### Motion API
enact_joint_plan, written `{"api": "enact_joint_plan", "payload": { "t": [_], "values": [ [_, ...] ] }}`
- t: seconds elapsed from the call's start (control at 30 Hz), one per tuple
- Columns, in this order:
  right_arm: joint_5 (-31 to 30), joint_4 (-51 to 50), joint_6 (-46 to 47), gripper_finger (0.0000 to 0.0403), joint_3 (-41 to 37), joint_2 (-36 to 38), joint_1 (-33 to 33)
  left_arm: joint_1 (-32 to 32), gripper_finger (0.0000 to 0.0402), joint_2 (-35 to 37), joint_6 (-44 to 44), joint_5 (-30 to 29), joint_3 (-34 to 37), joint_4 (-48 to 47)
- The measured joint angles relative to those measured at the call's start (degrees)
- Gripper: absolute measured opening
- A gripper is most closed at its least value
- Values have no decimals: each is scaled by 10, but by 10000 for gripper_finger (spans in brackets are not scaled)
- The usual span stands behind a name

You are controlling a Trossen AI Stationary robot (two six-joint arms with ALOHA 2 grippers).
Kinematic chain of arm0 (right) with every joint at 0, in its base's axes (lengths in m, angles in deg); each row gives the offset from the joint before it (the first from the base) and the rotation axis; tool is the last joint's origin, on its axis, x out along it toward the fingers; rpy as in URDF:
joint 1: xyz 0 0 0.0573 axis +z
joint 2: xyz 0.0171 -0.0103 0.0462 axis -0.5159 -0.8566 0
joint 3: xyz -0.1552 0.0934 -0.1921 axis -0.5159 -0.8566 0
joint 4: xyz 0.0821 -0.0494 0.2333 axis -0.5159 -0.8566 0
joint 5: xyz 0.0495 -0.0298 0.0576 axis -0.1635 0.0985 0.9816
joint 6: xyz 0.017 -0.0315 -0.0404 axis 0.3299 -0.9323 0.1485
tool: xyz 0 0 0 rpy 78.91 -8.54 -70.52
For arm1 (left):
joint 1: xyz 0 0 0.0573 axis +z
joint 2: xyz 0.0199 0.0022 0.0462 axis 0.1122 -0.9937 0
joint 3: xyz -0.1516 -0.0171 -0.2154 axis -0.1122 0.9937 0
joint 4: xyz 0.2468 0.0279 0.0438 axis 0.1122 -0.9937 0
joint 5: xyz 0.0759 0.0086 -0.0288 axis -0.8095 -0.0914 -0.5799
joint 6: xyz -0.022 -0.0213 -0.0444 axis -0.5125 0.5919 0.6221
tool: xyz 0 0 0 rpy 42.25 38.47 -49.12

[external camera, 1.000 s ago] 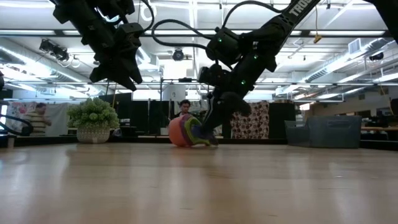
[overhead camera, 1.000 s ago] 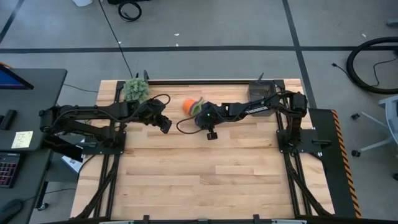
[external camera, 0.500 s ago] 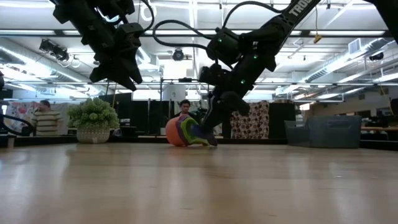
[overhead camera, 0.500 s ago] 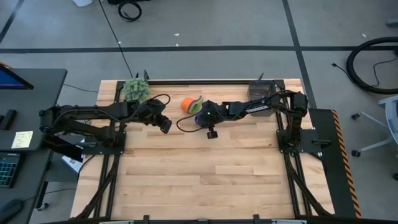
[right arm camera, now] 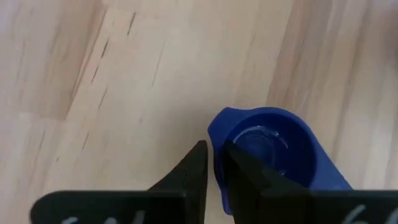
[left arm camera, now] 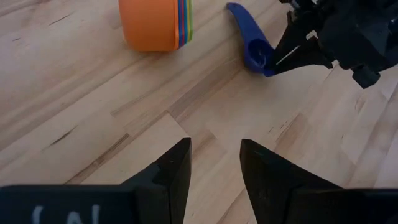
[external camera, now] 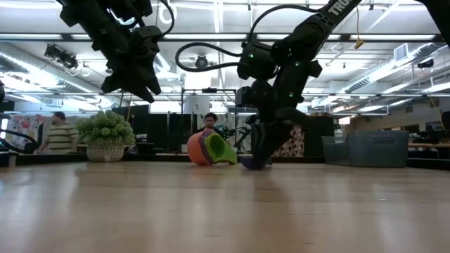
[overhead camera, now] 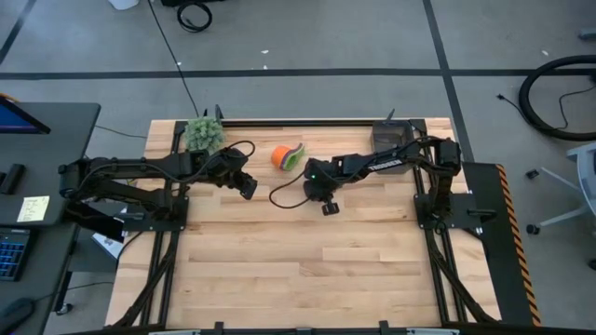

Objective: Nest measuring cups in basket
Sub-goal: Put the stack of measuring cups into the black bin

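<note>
The right end effector is low on the table, near the middle of the high view. Its tips are almost pressed together around the rim of a dark blue cup. I think it has taken this cup away from the others and is setting it down.

The left end effector hangs spread and holds nothing.

Farther back, the stack of cups lies on its side, orange outside.

The basket sits at the upper right of the table. I cannot see inside it. The cups must still go there.
</note>
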Motion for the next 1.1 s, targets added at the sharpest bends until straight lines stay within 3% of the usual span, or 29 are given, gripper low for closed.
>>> {"api": "enact_joint_plan", "payload": {
  "t": [0.43, 0.73, 0.93, 1.1],
  "values": [
    [-2, -29, -7, 111, 22, 0, 41, 0, 141, 0, 29, 0, 0, 0],
    [-59, -114, -6, 132, 90, 0, 61, 0, 141, 0, 34, 0, 0, 0],
    [-167, -178, -7, 131, 119, 0, 60, 7, 141, 0, 81, 0, 0, 0],
    [-283, -241, -8, 131, 137, 0, 32, 20, 141, 0, 121, -41, 0, 13]
  ]
}}
